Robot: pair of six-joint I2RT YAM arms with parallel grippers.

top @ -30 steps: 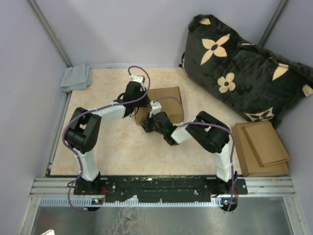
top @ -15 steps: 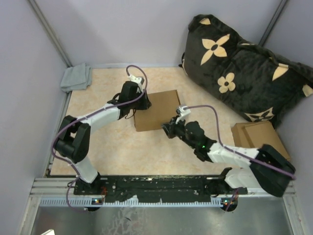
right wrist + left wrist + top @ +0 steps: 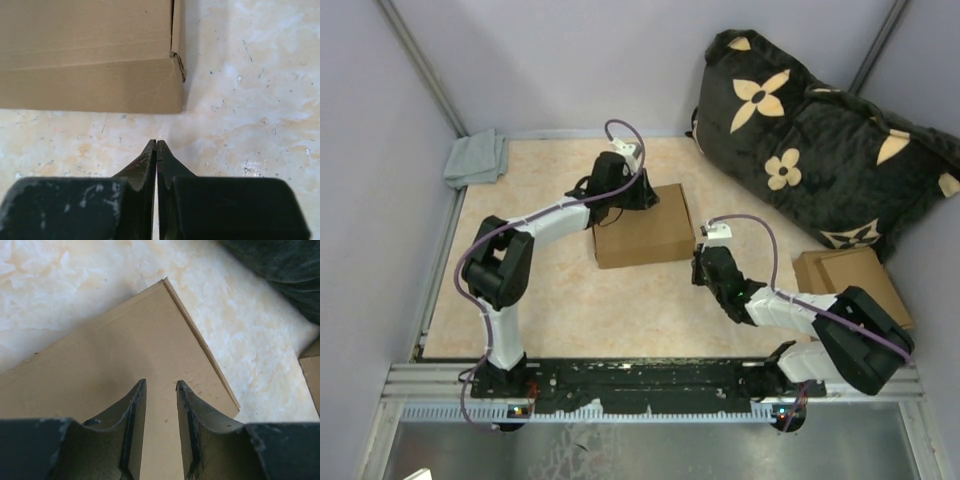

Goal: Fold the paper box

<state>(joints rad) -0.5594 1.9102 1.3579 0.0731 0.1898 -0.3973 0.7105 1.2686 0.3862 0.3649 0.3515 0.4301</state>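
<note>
The paper box (image 3: pixel 642 228) lies closed and flat on the beige table, a plain brown cardboard rectangle. My left gripper (image 3: pixel 648 196) hovers over its far edge. In the left wrist view the box top (image 3: pixel 125 345) fills only part of the frame and the left gripper (image 3: pixel 160 385) is slightly open with nothing between its fingers. My right gripper (image 3: pixel 703 266) sits low on the table just off the box's near right corner. In the right wrist view it (image 3: pixel 156 142) is shut and empty, a short gap from that corner (image 3: pixel 175 65).
A dark pillow with tan flowers (image 3: pixel 820 140) fills the back right. A stack of flat cardboard pieces (image 3: pixel 855 300) lies at the right edge. A grey cloth (image 3: pixel 477 158) lies in the back left corner. Walls close three sides.
The left gripper has moved right along the box's far edge. The right arm has pulled back from the box's front to its near right corner, now stretched low over the table.
</note>
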